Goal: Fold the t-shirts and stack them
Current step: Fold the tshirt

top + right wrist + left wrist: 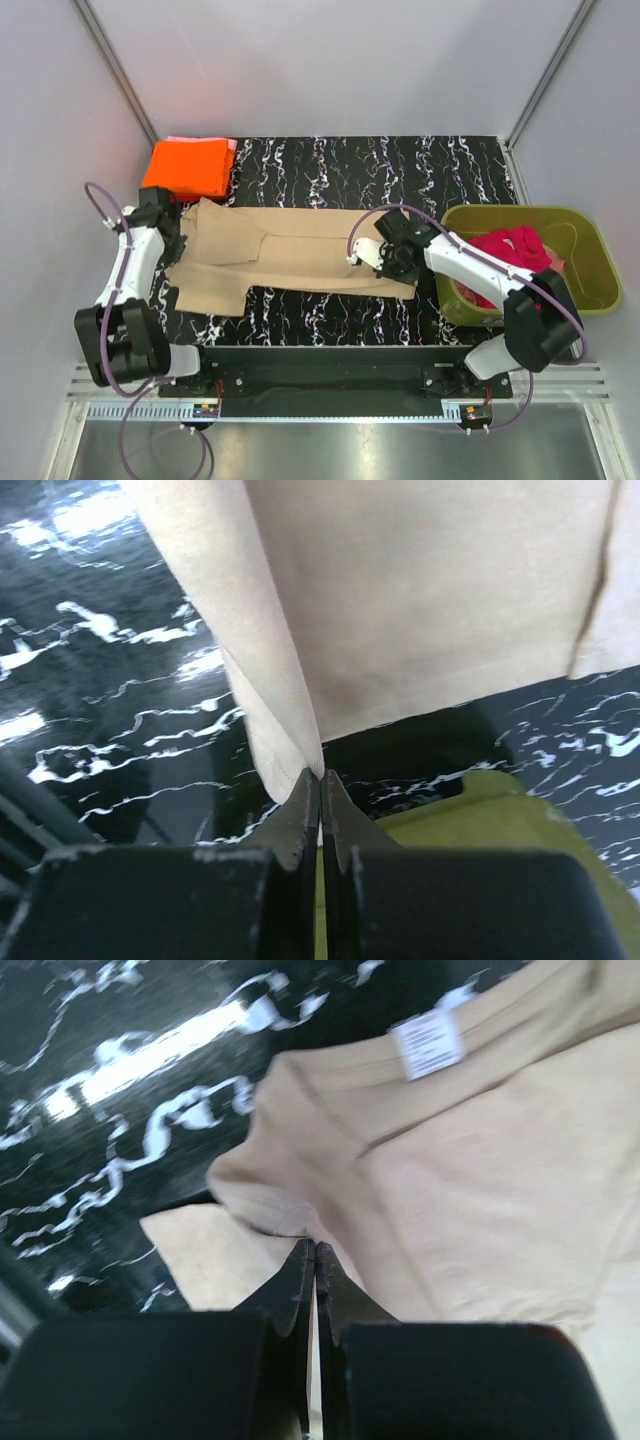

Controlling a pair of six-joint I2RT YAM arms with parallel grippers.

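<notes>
**Lengthwise fold of the tan t-shirt: two-point carry**

**Far left.** The orange t-shirt (188,167) lies folded at the far-left corner of the table (400,170). A pale pink t-shirt (231,146) shows as a thin edge under it. This is the stack to build on.

**Left gripper.** The left gripper (314,1250) has its jaws closed on a raised edge of the tan t-shirt (270,255) at the collar end. The neck label (428,1042) lies near it. The pinch looks shallow, taken at the tips only, so draw slowly and avoid sideways jerks.

**Centre.** The tan t-shirt stretches left to right across the table. It is partly doubled along its length, and one sleeve sticks out toward the near edge. The step in hand appears to be the lengthwise fold.

1. Move both grip points together, at equal height and pace, so the fold line stays straight.
2. Hold light tension between the two arms. Slack is likely to wrinkle the middle span.
3. Lay the carried edge on the opposite edge, then release.

**Right gripper.** The right gripper (320,778) is clamped shut on a lifted fold at the hem end, where the cloth drapes steeply from the tips.

**Far right.** The olive-green tub (590,270) stands just beside the hem and holds the magenta-red t-shirt (505,250). Route the right arm clear of the tub rim, where a snag is possible.
</notes>
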